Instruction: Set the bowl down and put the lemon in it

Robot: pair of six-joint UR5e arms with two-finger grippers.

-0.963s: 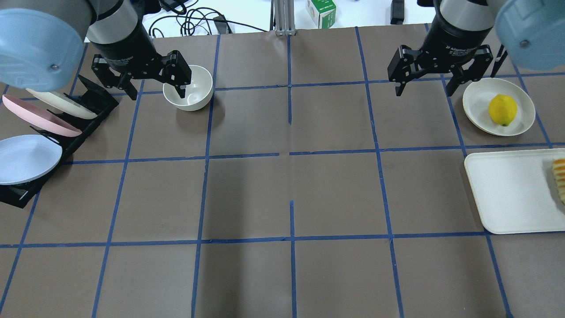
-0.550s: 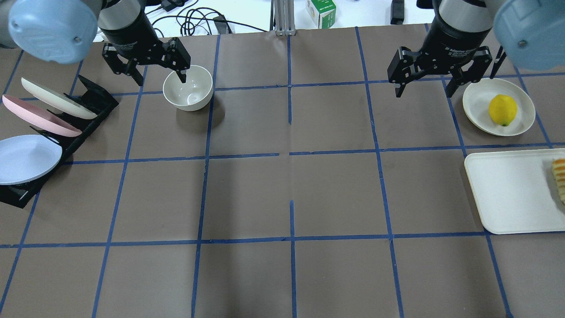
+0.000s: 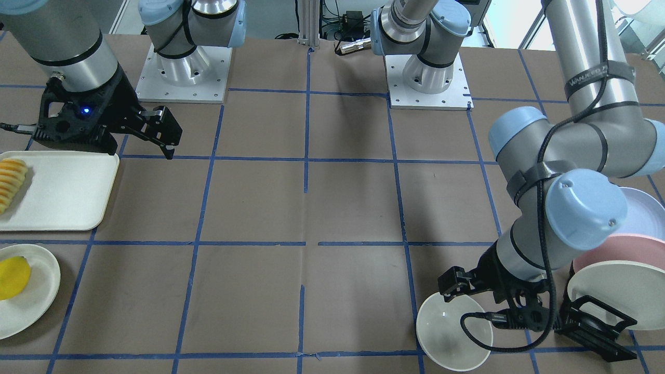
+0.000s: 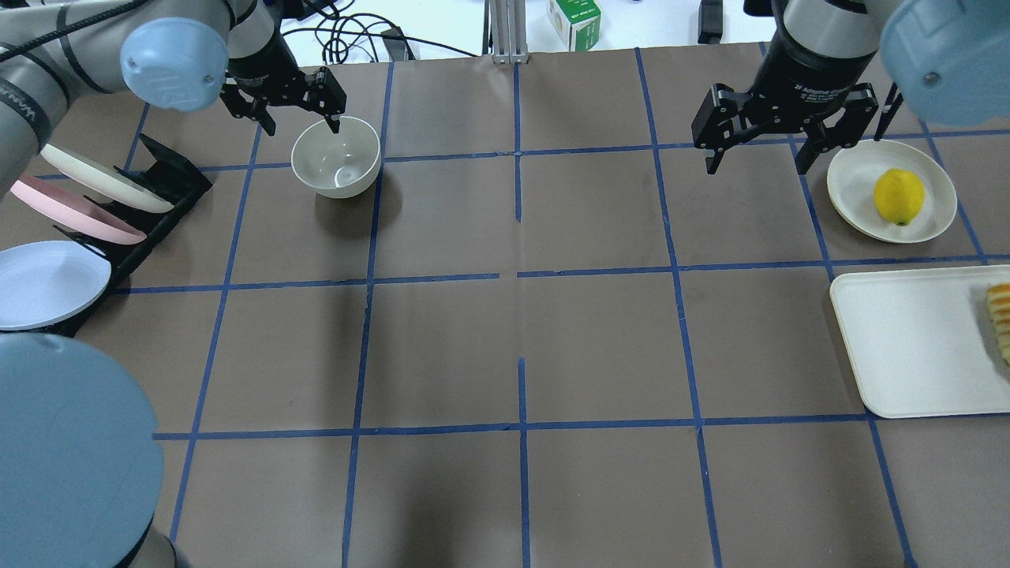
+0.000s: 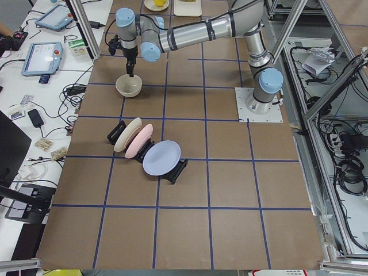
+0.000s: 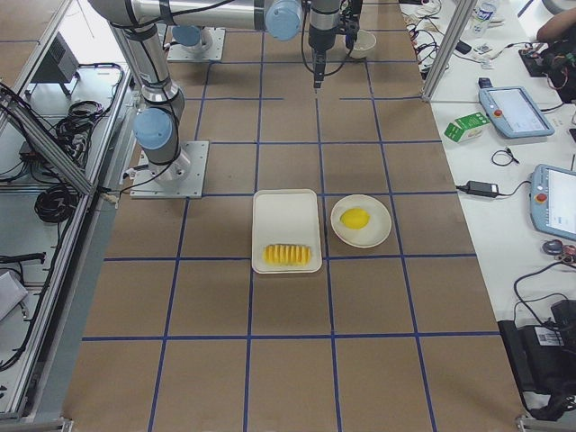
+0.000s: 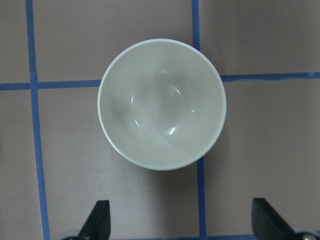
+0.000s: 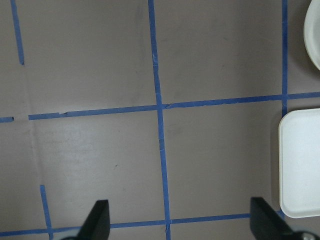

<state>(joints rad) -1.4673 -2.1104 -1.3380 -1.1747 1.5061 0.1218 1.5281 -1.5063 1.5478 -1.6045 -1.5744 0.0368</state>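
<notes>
**A:** Bowl, where?
**B:** The bowl (image 4: 335, 156) stands upright on the table (image 4: 521, 489), near the far edge and toward the left end. It sits over a blue tape crossing, and its glossy inside shows bare.

**A:** Left gripper?
**B:** The left gripper (image 4: 302, 126) hangs above the bowl's far-left rim with its jaws apart, gripping nothing. In the wrist view the whole bowl lies ahead of the fingertips, not between them.

**A:** Lemon?
**B:** The lemon (image 4: 899, 196) lies on a small plate (image 4: 856, 197) toward the far edge and the right end, well apart from the bowl.

**A:** Right gripper?
**B:** The right gripper (image 4: 756, 167) is over bare table just beside the small plate, on the side toward the table's middle. Its jaws are apart and hold nothing. It touches neither the plate nor the lemon.

**A:** Anything near the edges?
**B:** A black plate rack (image 4: 170, 177) stands toward the left end, near the bowl, with a strip of bare table between them. It carries tilted cream, pink and pale blue plates. A white tray (image 4: 907, 347) lies toward the right end, on the robot's side of the small plate, close to it but apart. Sliced food (image 4: 1000, 319) is on the tray's outer part.

**A:** Room to move?
**B:** A broad stretch of brown table with a blue tape grid runs between the bowl and the small plate, and across the middle down to the robot-side edge. The left arm (image 4: 71, 457) has its blue elbow cap over the near-left corner in the overhead view.
</notes>
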